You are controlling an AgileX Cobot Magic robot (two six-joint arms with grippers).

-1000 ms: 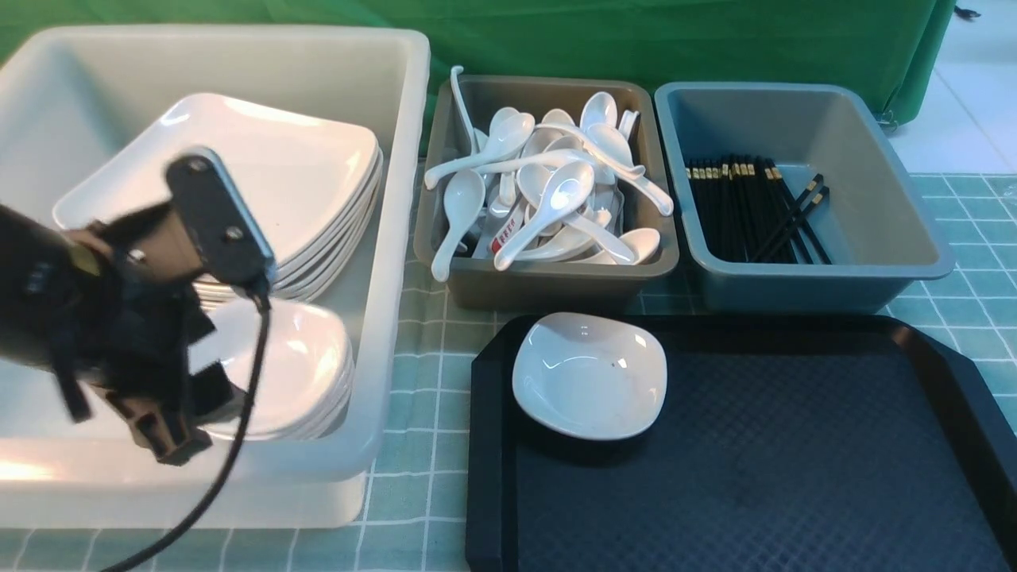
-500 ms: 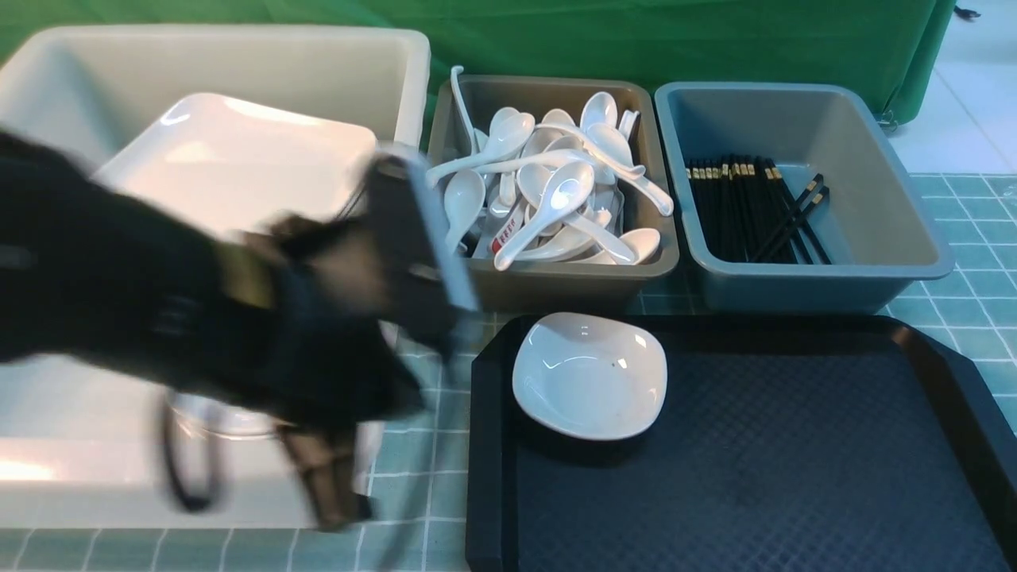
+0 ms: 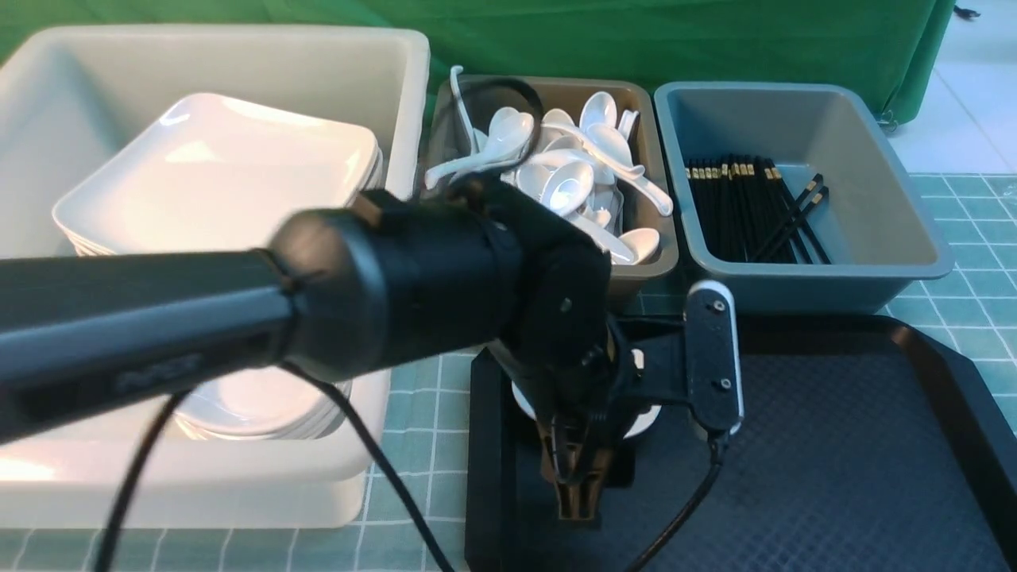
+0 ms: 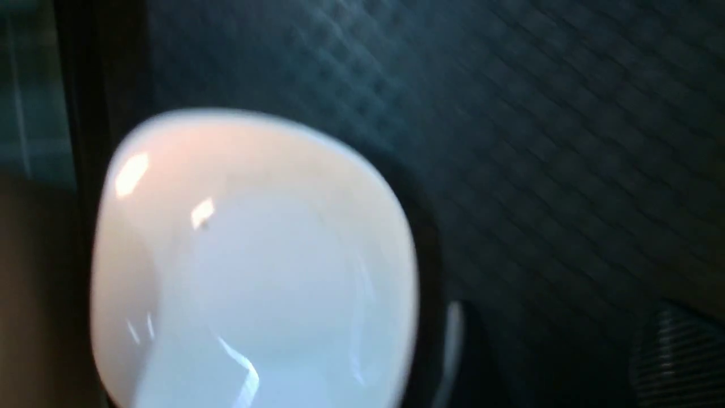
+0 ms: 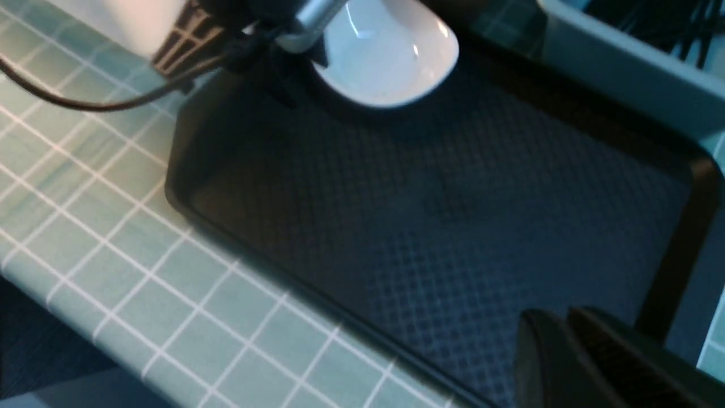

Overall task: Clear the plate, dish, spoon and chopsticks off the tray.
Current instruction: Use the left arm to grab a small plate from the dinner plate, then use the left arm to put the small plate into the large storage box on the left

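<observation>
A small white dish sits in the black tray's far left corner, mostly hidden behind my left arm in the front view. My left gripper hangs over the tray just in front of the dish, pointing down. Its fingers stand wide apart and hold nothing, and the dish lies beside them. My right gripper is shut and empty above the tray's near right part. Large white plates are stacked in the white tub. Spoons fill the brown bin, and chopsticks lie in the grey bin.
The white tub stands left of the tray and also holds a stack of small dishes. The brown bin and the grey bin stand right behind the tray. A green checked cloth covers the table.
My left arm has swung from over the white tub rightward, across its wall, to the dish on the tray. The dish has stayed in place.
</observation>
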